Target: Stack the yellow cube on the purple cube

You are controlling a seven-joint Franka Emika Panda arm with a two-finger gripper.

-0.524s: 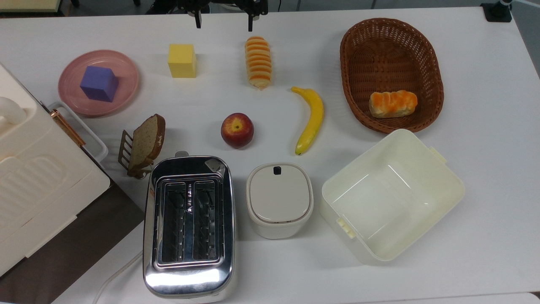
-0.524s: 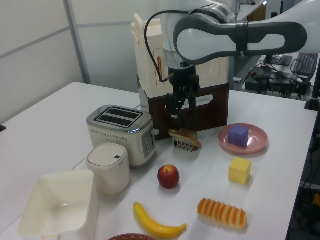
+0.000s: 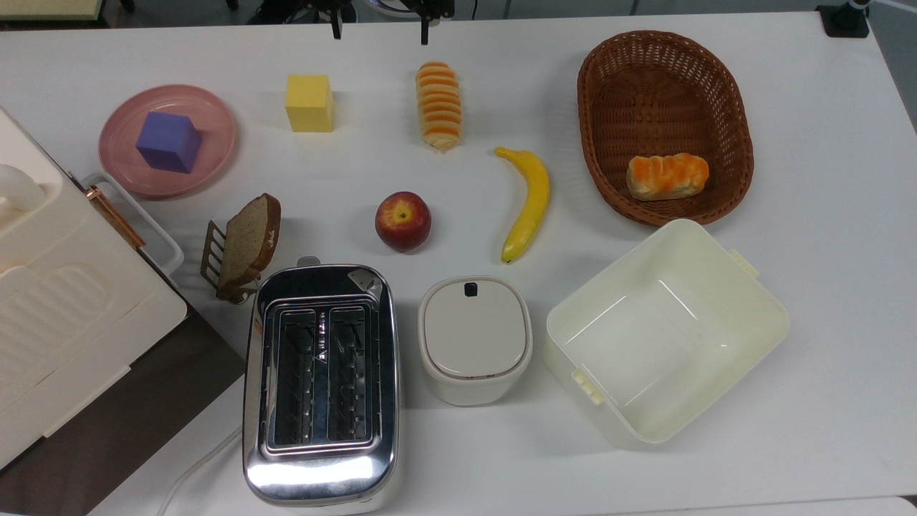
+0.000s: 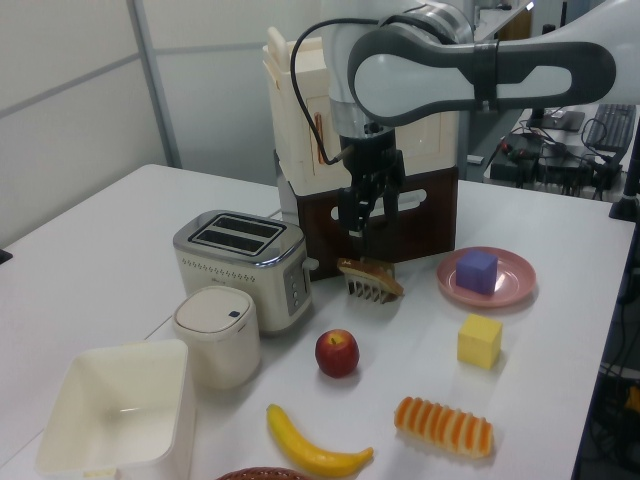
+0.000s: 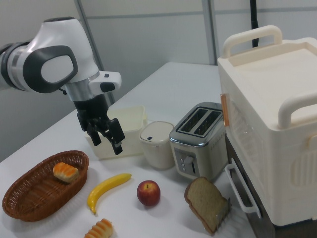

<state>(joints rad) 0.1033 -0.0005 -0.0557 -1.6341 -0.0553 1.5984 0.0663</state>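
Yellow cube (image 3: 309, 103) sits on the white table (image 3: 824, 215) near the far edge in the top view, well apart from the purple cube (image 3: 169, 141), which rests on the pink plate (image 3: 208, 115) toward the top view's left. Nearest in the top view stands the chrome two-slot toaster (image 3: 320, 387), with a lidded white canister (image 3: 474, 338) just beside it and an open cream plastic box (image 3: 666, 330) further to the top view's right. Behind those lie a slice of brown bread (image 3: 247, 240) propped in a small rack, a red apple (image 3: 402, 221) and a banana (image 3: 529, 202). Further back, a ridged orange bread roll (image 3: 438, 104) lies near the yellow cube on the top view's right, and a brown wicker basket (image 3: 663, 64) holds another orange bun (image 3: 667, 175). A large cream cabinet (image 3: 57, 301) with a handle fills the top view's left edge. The gripper (image 4: 367, 208) hangs above the table, empty, its fingers spread apart, touching nothing; in the left view it shows above the bread slice, and in the top view its fingertips (image 3: 334, 30) reach in just past the far table edge, beyond the yellow cube. Nothing lies between the two cubes.
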